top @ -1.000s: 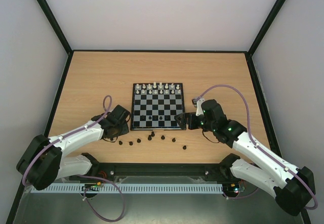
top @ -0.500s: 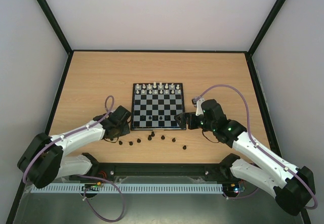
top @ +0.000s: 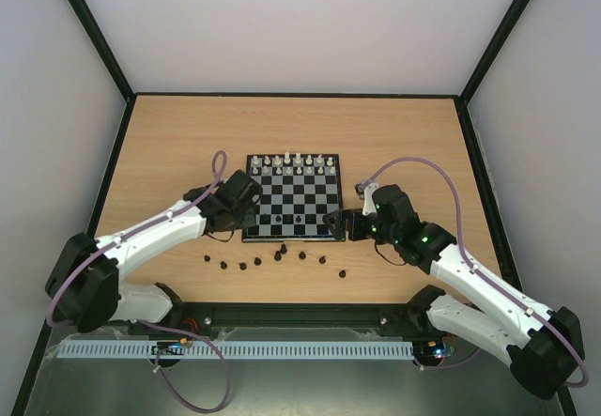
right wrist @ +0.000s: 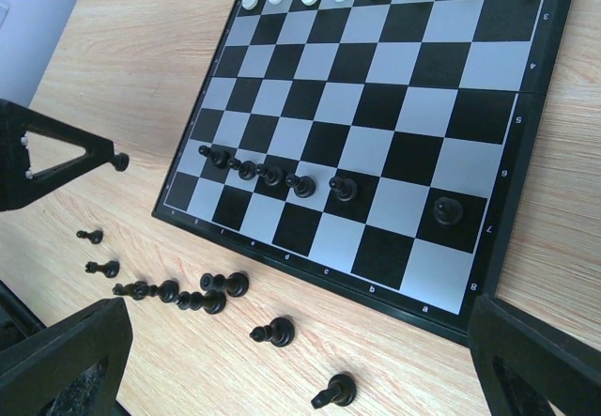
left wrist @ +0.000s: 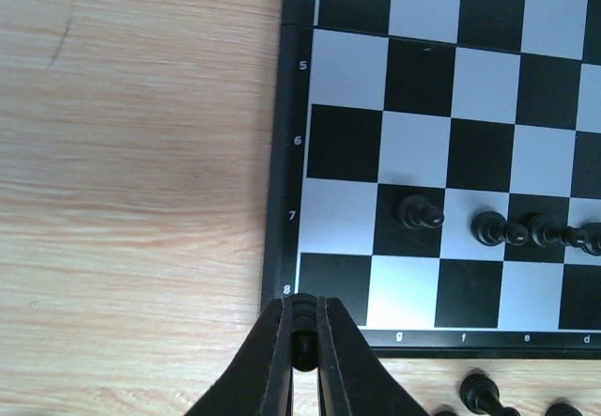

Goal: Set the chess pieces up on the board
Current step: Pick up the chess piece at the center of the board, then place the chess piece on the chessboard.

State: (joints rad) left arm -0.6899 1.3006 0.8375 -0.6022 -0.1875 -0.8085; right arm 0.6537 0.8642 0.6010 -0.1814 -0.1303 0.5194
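1. Left tool: fingers pressed together, pinching one small black piece. I cannot tell which kind; only a sliver shows between the fingers.
2. Board: lies straight ahead of the left tool and runs off to its right. The tips sit at the dark rim, at the near left corner.
3. Corner square: black, bare, just past the tips and slightly to their right. I judge the coming move turns on this: a short reach forward over the rim, a small shift right, then down.
4. Black pawns: a row one rank beyond the corner square and to the right of the tips. The nearest stands diagonally ahead of that square, apart from it.
5. Loose black pieces: scattered on the surface along the board's near edge, on both sides of the left tool and level with or behind its tips.
6. White pieces: two full ranks at the board's far side, well ahead of both tools.
7. Right tool: fingers spread wide, holding nothing, at the board's near right corner.
8. Nearer arm: the left, by my reading. The right tool is a full board-width from that square.
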